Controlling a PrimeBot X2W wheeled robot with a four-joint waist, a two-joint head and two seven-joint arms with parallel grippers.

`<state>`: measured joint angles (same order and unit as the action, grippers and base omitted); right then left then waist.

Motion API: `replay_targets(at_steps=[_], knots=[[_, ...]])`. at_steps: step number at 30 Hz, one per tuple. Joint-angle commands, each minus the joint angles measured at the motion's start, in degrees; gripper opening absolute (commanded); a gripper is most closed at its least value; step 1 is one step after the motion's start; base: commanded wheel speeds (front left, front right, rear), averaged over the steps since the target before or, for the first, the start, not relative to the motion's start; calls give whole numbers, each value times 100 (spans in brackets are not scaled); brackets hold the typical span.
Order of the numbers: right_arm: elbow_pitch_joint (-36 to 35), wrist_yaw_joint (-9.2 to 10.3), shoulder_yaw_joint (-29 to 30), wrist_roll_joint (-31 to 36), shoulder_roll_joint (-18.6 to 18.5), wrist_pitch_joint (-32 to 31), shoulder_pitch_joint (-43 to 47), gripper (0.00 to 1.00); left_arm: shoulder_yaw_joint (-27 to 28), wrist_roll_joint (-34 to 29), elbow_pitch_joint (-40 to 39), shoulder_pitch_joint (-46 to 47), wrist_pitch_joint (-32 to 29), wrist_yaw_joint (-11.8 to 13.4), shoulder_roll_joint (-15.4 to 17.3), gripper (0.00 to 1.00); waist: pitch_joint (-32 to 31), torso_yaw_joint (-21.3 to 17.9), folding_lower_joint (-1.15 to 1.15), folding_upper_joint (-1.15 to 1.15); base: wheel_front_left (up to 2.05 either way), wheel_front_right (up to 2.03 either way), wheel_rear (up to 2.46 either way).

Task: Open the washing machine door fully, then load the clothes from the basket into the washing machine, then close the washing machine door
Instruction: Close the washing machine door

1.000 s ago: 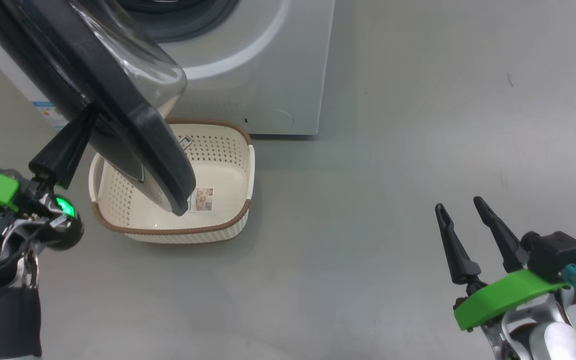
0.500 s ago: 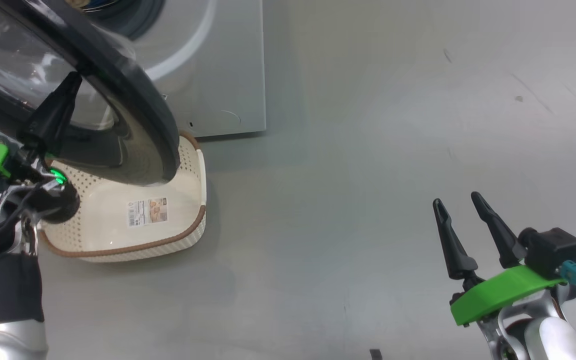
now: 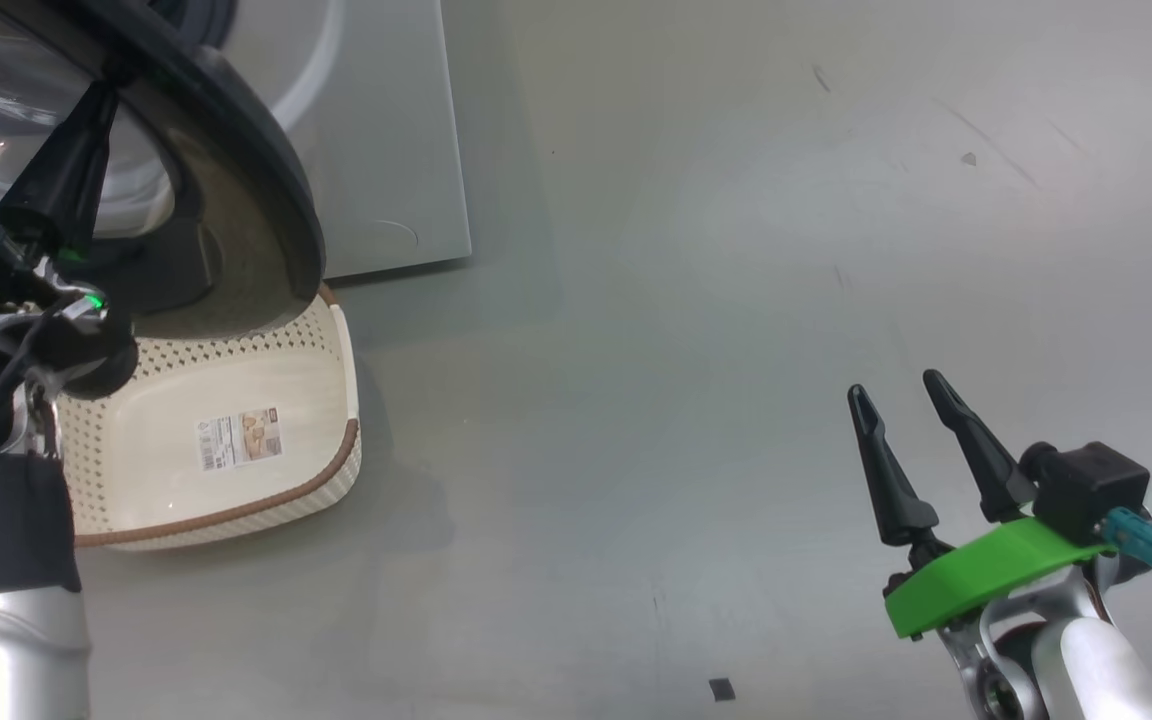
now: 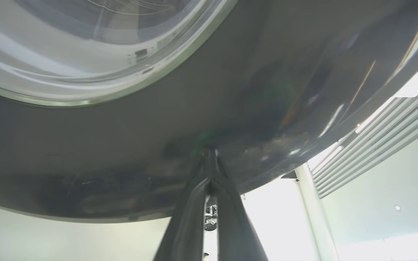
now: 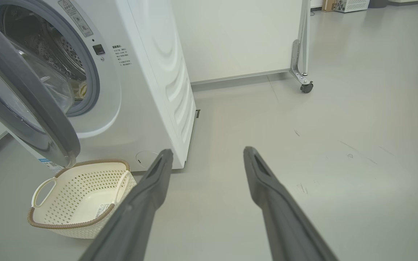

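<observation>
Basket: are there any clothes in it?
No, the basket is bare inside, with just a paper label on its base.

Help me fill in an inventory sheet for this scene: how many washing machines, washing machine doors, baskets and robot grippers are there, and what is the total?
washing machine: 1
washing machine door: 1
basket: 1
grippers: 2 (left gripper, right gripper)
Total: 5
</observation>
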<state>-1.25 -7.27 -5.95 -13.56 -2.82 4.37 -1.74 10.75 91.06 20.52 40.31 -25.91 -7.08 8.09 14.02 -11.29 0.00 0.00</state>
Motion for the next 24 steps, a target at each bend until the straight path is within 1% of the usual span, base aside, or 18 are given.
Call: replay_targets(at_steps=[1, 9, 17, 24], knots=[[-148, -22, -132, -35, -13, 74, -203, 100, 153, -66, -168, 299, 36, -41, 167, 0, 1, -39, 0, 0, 0, 0, 0], [-94, -22, -93, -44, -10, 110, -234, 100, 233, -17, -204, 246, 45, -41, 117, 0, -12, -72, 0, 0, 0, 0, 0], [-90, -22, 42, 8, -9, 134, -233, 100, 239, -24, -355, -134, -16, -41, 8, 0, -75, 108, 0, 0, 0, 0, 0], [-70, -22, 127, 66, -8, 139, -215, 100, 358, -40, -552, -639, 137, -41, -134, 0, -234, 306, 0, 0, 0, 0, 0]])
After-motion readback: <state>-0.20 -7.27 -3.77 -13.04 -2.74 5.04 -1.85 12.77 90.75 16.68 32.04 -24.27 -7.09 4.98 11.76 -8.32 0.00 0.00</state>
